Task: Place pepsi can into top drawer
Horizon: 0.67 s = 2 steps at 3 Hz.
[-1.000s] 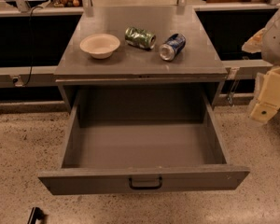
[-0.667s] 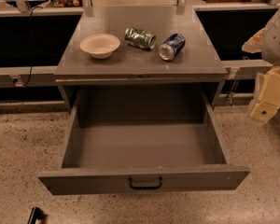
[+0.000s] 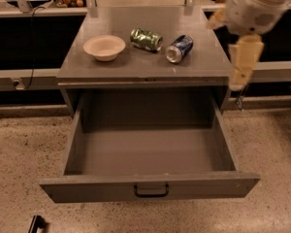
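My pincer (image 3: 241,72) hangs at upper rt, wide open; pepsi can (image 3: 179,48) lies on worktop (image 3: 145,68), top drawer (image 3: 87,189) open below.

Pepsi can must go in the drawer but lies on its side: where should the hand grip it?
Across its blue middle, from above: the pepsi can lies flat, slanted, green can at its left. The hand hangs right of the tabletop.

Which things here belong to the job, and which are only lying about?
Job: pepsi can, lying on the cabinet top; top drawer, open; gripper, at the right, apart from the can.
Lying about: green can; white bowl.
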Motion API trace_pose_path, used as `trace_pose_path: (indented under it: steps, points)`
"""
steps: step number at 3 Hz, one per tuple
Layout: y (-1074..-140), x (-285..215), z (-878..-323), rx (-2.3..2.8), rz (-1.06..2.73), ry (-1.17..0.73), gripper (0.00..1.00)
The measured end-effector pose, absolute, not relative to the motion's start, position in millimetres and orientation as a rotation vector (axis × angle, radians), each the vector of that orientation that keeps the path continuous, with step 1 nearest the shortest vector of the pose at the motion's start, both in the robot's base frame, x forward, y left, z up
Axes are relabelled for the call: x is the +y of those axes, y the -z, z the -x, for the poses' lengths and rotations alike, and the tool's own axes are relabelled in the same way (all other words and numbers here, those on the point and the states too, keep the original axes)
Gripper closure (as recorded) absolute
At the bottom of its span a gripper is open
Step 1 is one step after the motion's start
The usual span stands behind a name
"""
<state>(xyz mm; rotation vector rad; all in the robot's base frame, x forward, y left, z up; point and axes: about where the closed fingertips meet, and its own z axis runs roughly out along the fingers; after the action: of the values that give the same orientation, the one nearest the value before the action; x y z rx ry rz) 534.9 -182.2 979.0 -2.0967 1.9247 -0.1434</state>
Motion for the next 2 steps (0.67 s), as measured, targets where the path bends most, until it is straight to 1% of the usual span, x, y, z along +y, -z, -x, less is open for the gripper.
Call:
trace_pose_path:
  steps: [1, 2]
  points:
    - [-1001.6, -171.7, -557.1, 1.772, 2.138, 0.193, 0.0]
    - [-997.5, -169.2, -563.6, 1.752, 2.237, 0.279, 0.0]
